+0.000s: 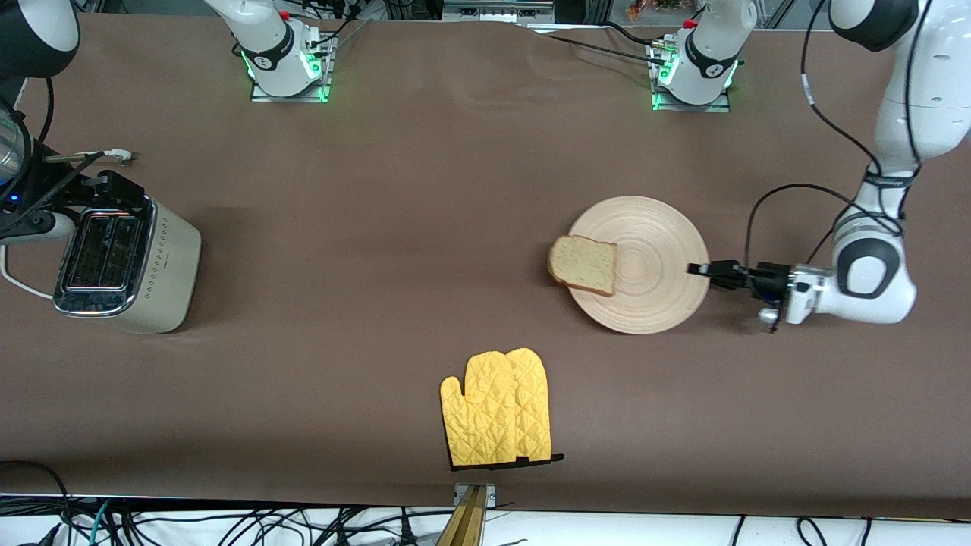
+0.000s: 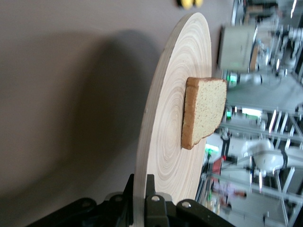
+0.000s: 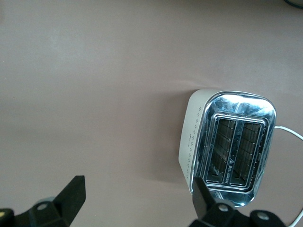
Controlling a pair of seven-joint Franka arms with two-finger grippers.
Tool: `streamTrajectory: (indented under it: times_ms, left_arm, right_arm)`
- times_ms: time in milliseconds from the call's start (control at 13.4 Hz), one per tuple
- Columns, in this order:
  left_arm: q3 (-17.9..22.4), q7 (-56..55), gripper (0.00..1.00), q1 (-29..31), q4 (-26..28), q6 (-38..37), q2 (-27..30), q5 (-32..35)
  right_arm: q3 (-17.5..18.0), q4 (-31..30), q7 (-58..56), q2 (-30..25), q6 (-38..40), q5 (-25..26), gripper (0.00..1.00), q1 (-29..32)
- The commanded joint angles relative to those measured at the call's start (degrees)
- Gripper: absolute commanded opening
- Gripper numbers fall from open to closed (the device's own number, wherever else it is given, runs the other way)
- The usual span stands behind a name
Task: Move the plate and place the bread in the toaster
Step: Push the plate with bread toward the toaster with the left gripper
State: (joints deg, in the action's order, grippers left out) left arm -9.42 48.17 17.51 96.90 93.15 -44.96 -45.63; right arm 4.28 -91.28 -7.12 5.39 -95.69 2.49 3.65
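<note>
Plate point(image 1: 652, 227): we are seeing the round wooden plate held up off the counter point(image 1: 379, 227) toward the left arm's end, and in our reading it is already being moved toward the toaster.
Left gripper point(image 1: 694, 268): we are watching it pinching the plate's rim point(image 2: 140, 189) from the side, one finger above the edge and one below, pressed tight on the wood.
Bread point(image 1: 582, 264): we are finding the seeded slice resting on the plate, overhanging the edge that faces the toaster.
Toaster point(image 1: 121, 265): it is standing at the right arm's end of the counter, well apart from the plate, both slots point(image 3: 234, 149) showing empty.
Right gripper point(image 3: 137, 201): we are seeing it hovering over the toaster with its fingers spread wide and holding nothing; this arm is waiting.
Oven mitt point(image 1: 497, 406): the yellow mitt is lying nearer the front camera than the plate, untouched.
Done so far: we are judging that the plate is grasped and lifted, its move under way.
Left to do: we are expecting the rest of the plate's move toward the toaster, then the bread's pick-up and drop into a slot.
</note>
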Motion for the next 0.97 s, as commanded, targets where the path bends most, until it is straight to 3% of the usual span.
streamTrajectory:
  times_ms: [0, 150, 374, 748, 823, 898]
  left_arm:
    - [-0.6, 3.6, 0.0, -5.5, -0.2, -1.2, -0.5, -4.4]
    - [-0.6, 3.8, 0.0, -9.1, 0.2, -0.1, -3.0, -11.1]
    - [-0.6, 6.0, 0.0, -15.6, 0.7, 7.9, -6.2, -18.1]
    - [-0.6, 6.0, 0.0, -18.4, 0.7, 11.3, -6.5, -19.1]
    - [-0.6, 5.7, 0.03, -18.4, 0.7, 11.3, -6.5, -18.7]
    - [-0.4, 5.7, 0.34, -18.6, 0.7, 11.3, -6.5, -18.6]
  right_arm:
    - [0.2, 1.0, -0.1, 0.3, 0.1, -0.8, 1.0, 0.5]
    - [0.2, 1.0, -0.5, 0.3, 0.1, -0.7, 1.0, 0.5]
    - [0.2, 0.9, -0.7, 0.4, 0.0, -0.7, 1.0, 0.3]
    - [0.7, 0.9, -0.6, 1.8, -0.7, -0.3, 1.0, -0.3]
    - [0.8, 0.9, -0.5, 2.0, -0.7, -0.6, 1.0, -0.4]
    - [0.8, 0.8, -0.5, 2.3, -0.7, -0.9, 1.0, -0.4]
